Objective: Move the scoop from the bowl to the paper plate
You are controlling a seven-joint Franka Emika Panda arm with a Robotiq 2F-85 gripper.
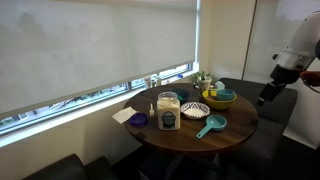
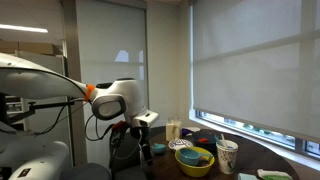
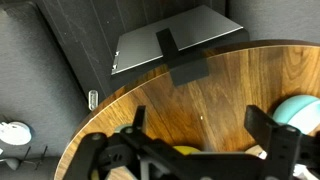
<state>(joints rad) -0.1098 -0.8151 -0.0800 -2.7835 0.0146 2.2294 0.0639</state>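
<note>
The yellow bowl (image 1: pixel 219 96) with a teal bowl inside stands on the round wooden table (image 1: pixel 235 130) at the side nearest the arm; it also shows in an exterior view (image 2: pixel 194 160). A teal scoop-shaped thing (image 1: pixel 211 125) lies on the table in front of the bowl. My gripper (image 1: pixel 266 96) hangs beside the table edge, apart from the bowl, also seen in an exterior view (image 2: pixel 146 150). In the wrist view the gripper (image 3: pixel 198 125) is open and empty above the wood, with a yellow rim (image 3: pixel 185 151) below it.
A blue-and-white patterned bowl (image 1: pixel 195 108), a jar (image 1: pixel 169 112), a small bottle (image 1: pixel 152 103), a purple thing (image 1: pixel 139 120) and a white flat sheet (image 1: pixel 122 115) share the table. A paper cup (image 2: pixel 227 155) stands by the bowl. Dark seats and a laptop-like slab (image 3: pixel 175 40) surround it.
</note>
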